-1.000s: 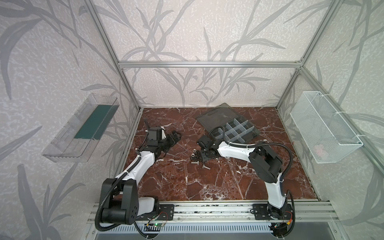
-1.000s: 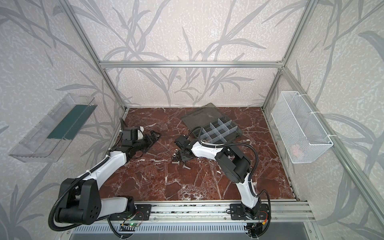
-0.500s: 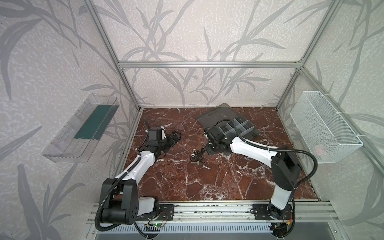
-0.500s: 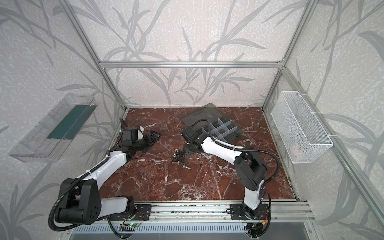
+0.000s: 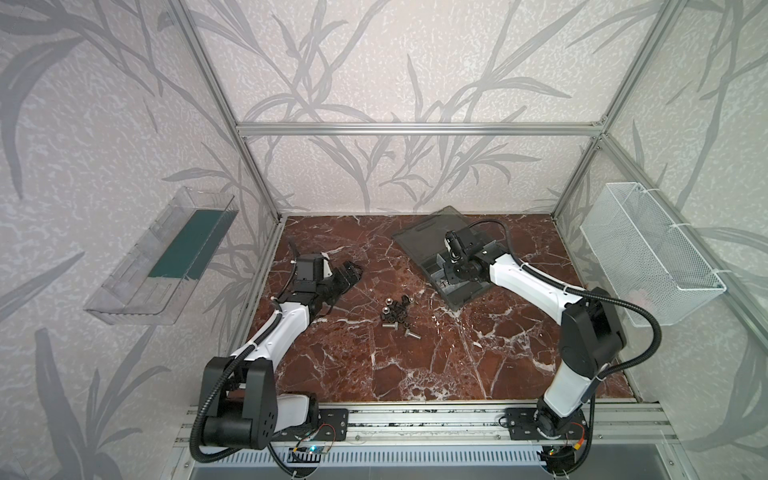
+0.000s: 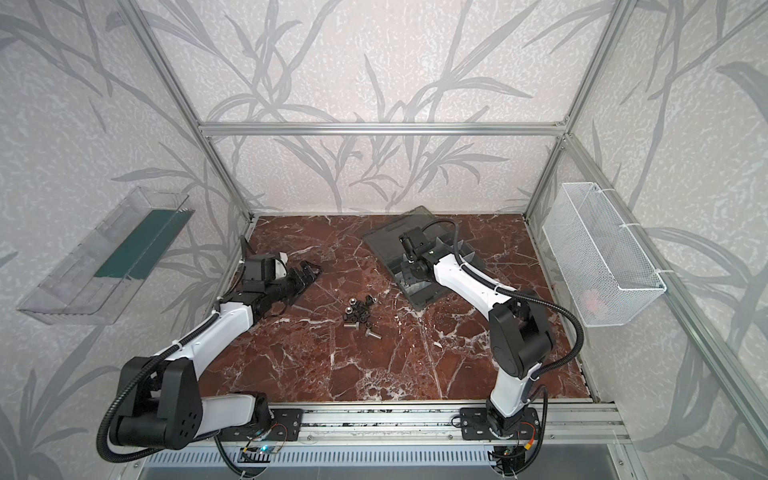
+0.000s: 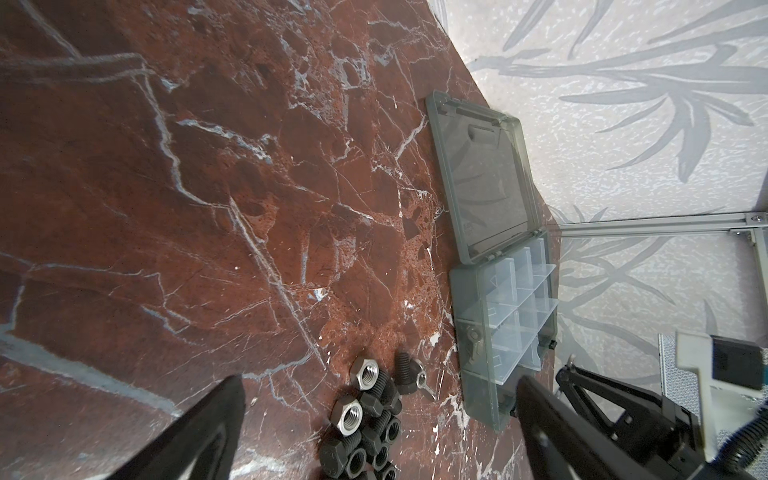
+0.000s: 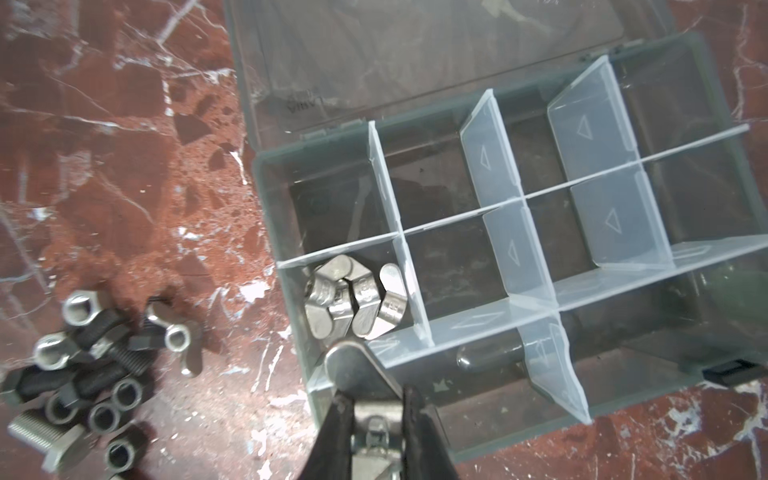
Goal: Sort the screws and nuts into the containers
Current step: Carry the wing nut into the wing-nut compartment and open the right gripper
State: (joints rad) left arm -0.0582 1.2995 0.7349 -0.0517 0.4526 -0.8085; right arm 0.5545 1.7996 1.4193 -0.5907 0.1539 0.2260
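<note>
Only the right wrist view shows the grip. The right end effector [image 8: 374, 419] is clamped on a silver wing nut [image 8: 359, 372], held over the box [image 8: 266, 199] just inside its near wall. Just beyond the fingertips, in the end column on the pile side, one of the compartments [image 8: 291, 286] holds a cluster of wing nuts [image 8: 353, 303]. In both top views the arm hides both the grip and that cluster. There the end effector shows only as a dark head low over the box.

The left wrist view looks along the left end effector [image 7: 378, 386], whose jaws are spread wide with nothing between them. Ahead of it lies the pile [image 7: 365, 415] of dark and silver nuts [image 7: 347, 417] and black screws [image 7: 403, 370]. Past the pile is the box, its lid [image 7: 486, 174] lying flat and open toward the back wall.

In a top view the left end effector sits near the left frame post. Bare bench [image 5: 374, 374] separates it from the pile, and the pile is well apart from the box. The widest open stretch lies behind both end effectors, toward the rail.
</note>
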